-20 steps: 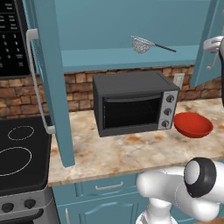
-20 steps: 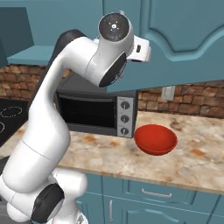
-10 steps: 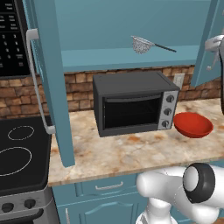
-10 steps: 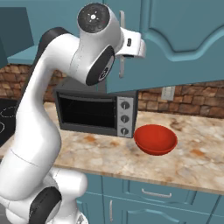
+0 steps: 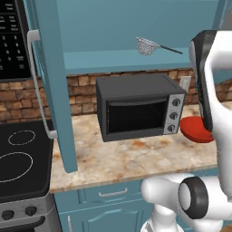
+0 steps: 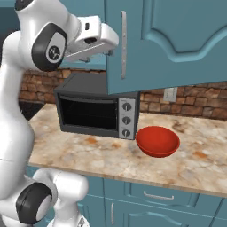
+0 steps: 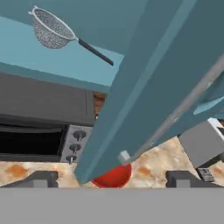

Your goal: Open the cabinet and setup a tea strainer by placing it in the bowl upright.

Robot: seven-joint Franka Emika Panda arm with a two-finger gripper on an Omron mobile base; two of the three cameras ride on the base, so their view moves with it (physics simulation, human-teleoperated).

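Observation:
The cabinet stands open, its left door (image 5: 50, 90) swung out and its right door (image 6: 177, 40) swung toward me. On the cabinet shelf lies the tea strainer (image 5: 147, 46) (image 7: 51, 29), a silver mesh cup with a thin dark handle pointing right. On the counter, right of the toaster oven, sits the red bowl (image 6: 157, 141) (image 5: 195, 130), partly behind my arm in the left base view. My gripper (image 7: 113, 179) is open with nothing held, and its fingertips (image 7: 41, 178) are wide apart. The hand (image 6: 95, 37) hovers just left of the right door's silver handle (image 6: 123, 44).
A black toaster oven (image 5: 140, 106) (image 6: 95, 108) stands on the marble counter (image 6: 88, 150) under the shelf. A black stove (image 5: 18, 158) is at the left with a microwave (image 5: 11, 41) above it. The right door's lower edge (image 7: 100, 162) hangs over the bowl (image 7: 111, 177).
The gripper has opened and let go of the right door's handle. The hand has drawn back to the left of the door, which stays open.

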